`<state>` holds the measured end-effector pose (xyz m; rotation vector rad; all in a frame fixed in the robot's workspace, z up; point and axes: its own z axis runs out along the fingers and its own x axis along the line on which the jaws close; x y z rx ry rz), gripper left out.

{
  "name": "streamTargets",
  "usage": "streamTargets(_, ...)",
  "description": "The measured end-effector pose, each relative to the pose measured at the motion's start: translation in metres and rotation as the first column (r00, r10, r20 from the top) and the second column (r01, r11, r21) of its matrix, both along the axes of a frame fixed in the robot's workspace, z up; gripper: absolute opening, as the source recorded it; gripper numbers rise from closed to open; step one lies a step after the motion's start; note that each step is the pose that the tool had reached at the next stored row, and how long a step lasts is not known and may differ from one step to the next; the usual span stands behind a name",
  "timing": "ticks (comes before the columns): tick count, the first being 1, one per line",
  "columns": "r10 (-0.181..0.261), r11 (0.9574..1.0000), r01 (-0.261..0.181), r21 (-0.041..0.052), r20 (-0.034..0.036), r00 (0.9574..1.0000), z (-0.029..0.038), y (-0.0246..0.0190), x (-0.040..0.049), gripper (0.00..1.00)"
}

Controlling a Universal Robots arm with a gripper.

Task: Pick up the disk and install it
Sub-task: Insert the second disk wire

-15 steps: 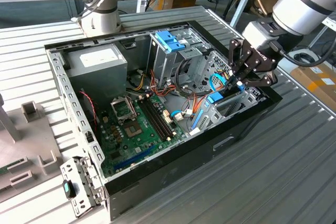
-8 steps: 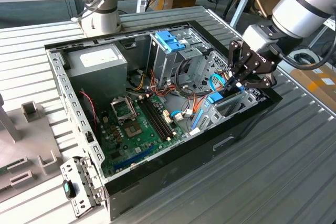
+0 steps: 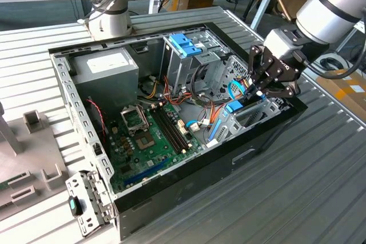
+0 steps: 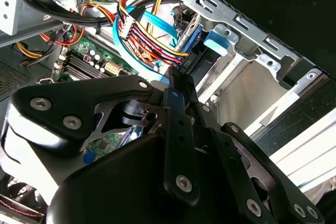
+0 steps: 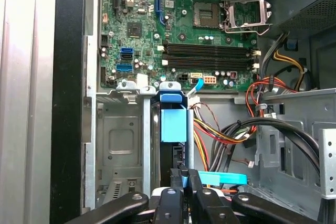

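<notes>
The disk [image 3: 235, 107] stands on edge in a metal bay at the front corner of the open computer case [image 3: 67, 98], on the exterior view's right. Its light-blue carrier frame [image 5: 173, 124] shows between the bay walls in the first wrist view. The same blue frame [image 4: 217, 41] shows in the second wrist view. My black gripper [image 3: 252, 91] hangs just above the disk. Its fingers [image 5: 178, 182] are nearly closed, and the tips [image 4: 173, 77] sit at the disk's upper edge. I cannot make out whether they pinch any part of it.
A tall drive cage with a blue latch [image 3: 184, 44] stands behind the bay. Coloured cables [image 5: 226, 129] and a light-blue flat cable [image 4: 126, 51] run close beside the disk. The motherboard [image 3: 146, 135] lies in the case floor. A loose metal bracket [image 3: 86, 201] rests outside the case.
</notes>
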<state>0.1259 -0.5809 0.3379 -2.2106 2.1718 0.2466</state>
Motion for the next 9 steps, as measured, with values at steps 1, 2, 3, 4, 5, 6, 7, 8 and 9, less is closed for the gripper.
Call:
streamTargets(1,0.0,1.0,0.0,0.0001,0.0,1.0,-0.0008,-0.0003,0.0,0.16)
streamTargets(2,0.0,1.0,0.0,-0.0001,-0.0001,1.0,-0.0016,-0.0006,0.0,0.16)
streamTargets(3,0.0,1.0,0.0,0.0001,0.0,1.0,-0.0024,-0.0008,0.0,0.16)
streamTargets(4,0.0,1.0,0.0,-0.0001,0.0,1.0,-0.0027,-0.001,0.0,0.16)
streamTargets(5,0.0,1.0,0.0,-0.0001,0.0,1.0,-0.003,-0.001,0.0,0.16)
streamTargets(6,0.0,1.0,0.0,-0.0002,0.0,1.0,-0.0034,-0.0011,0.0,0.16)
streamTargets(7,0.0,1.0,0.0,0.0001,0.0,1.0,-0.0038,-0.0012,0.0,0.16)
streamTargets(8,0.0,1.0,0.0,0.0002,0.0,1.0,-0.0039,-0.0011,0.0,0.16)
streamTargets(9,0.0,1.0,0.0,0.0002,0.0,1.0,-0.0039,-0.0012,0.0,0.16)
